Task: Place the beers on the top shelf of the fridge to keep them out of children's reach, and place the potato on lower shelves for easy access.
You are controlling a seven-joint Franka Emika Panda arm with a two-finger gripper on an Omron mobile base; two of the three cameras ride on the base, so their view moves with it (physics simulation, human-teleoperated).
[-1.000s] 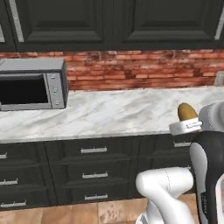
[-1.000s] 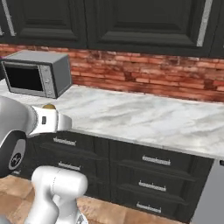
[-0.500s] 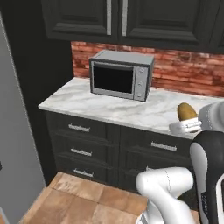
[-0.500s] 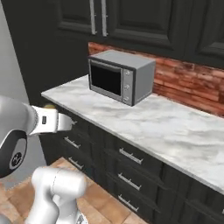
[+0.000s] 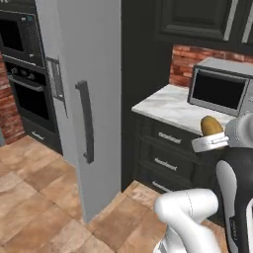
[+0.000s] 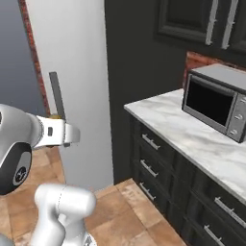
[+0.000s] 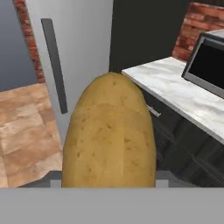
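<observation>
Claw [image 5: 211, 140] grips the potato [image 7: 109, 133]; fridge [image 5: 86, 89] door open; no writing legible

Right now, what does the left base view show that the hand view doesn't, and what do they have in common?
Left base view alone: a black wall oven left of the fridge, the fridge's recessed dispenser panel, and dark upper cabinets above the microwave.

Hand view alone: the potato's speckled skin close up, large in the middle of the picture.

Both: the potato in the gripper, the fridge with its dark bar handle, the marble counter, the microwave, the brick wall and the tiled floor.
</observation>
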